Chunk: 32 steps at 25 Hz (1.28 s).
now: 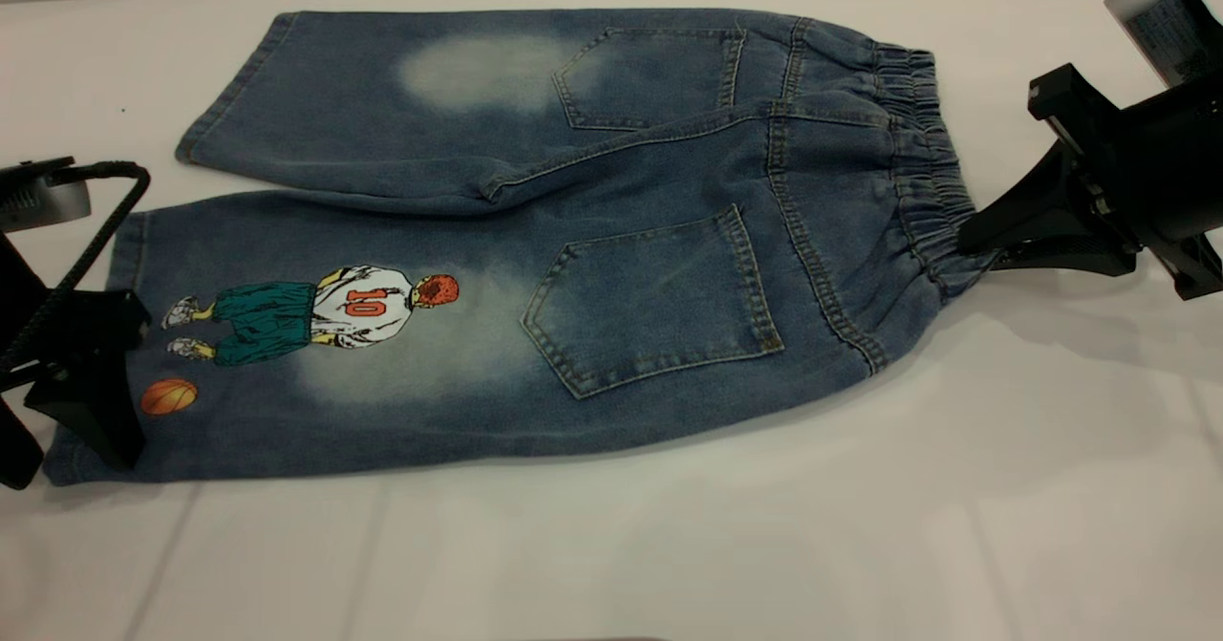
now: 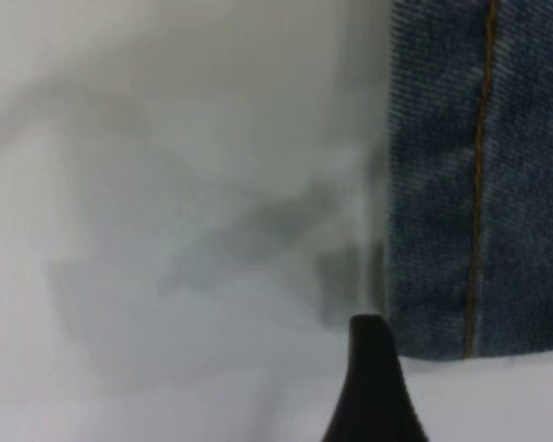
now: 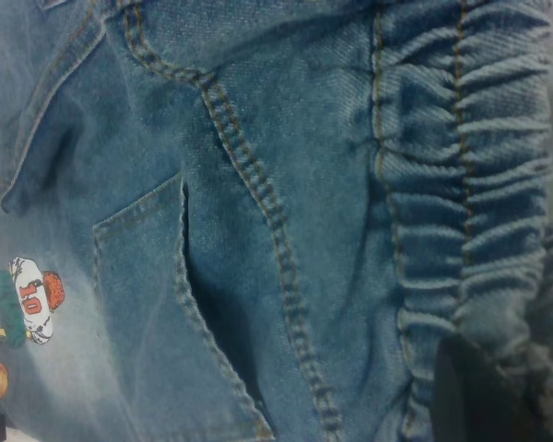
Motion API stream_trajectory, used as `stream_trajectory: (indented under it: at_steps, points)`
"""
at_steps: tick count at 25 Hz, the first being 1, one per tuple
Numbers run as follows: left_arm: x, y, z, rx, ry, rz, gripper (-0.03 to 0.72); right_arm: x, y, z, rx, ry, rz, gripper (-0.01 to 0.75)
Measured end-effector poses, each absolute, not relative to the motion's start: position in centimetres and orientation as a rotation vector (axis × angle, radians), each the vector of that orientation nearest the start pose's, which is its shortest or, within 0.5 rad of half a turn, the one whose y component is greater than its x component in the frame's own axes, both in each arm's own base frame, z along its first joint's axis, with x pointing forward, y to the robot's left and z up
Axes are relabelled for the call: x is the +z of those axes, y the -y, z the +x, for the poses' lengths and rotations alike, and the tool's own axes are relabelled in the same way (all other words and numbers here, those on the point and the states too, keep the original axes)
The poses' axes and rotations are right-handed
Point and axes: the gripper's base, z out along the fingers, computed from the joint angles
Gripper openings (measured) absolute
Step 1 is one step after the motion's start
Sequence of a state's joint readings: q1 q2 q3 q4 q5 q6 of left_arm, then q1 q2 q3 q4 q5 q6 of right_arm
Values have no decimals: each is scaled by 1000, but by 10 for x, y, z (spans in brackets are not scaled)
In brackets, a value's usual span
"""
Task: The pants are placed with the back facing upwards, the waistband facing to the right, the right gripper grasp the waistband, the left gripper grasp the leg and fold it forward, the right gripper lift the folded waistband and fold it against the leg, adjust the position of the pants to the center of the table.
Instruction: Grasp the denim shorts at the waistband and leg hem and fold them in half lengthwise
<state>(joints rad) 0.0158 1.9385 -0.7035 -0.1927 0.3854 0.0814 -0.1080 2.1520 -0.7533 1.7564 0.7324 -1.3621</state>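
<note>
The blue denim pants (image 1: 611,240) lie flat on the white table (image 1: 860,526), back pockets up, with the ruffled waistband (image 1: 922,144) at the right. My right gripper (image 1: 967,240) is shut on the waistband's near end, which is drawn out to a point. In the right wrist view a dark finger (image 3: 465,396) sits under bunched waistband (image 3: 470,184) folds. The printed leg (image 1: 315,335), with the "10" player and orange ball, points left. My left gripper (image 1: 67,436) stands open at that leg's hem. One finger (image 2: 373,387) rests on the table just off the hem corner (image 2: 479,276).
The other leg (image 1: 459,77), with only a pale patch, lies behind the printed one toward the table's far edge. Bare tabletop stretches along the front (image 1: 611,565) and to the right under the right arm (image 1: 1147,163).
</note>
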Motion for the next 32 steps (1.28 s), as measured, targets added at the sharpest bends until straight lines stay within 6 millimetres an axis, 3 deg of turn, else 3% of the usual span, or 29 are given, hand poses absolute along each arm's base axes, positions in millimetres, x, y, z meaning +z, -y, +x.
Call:
stream_trajectory:
  at_steps: [32]
  points:
    - [60, 0, 265, -77, -3095, -96, 464, 39, -27, 306, 1076, -2608, 523, 31]
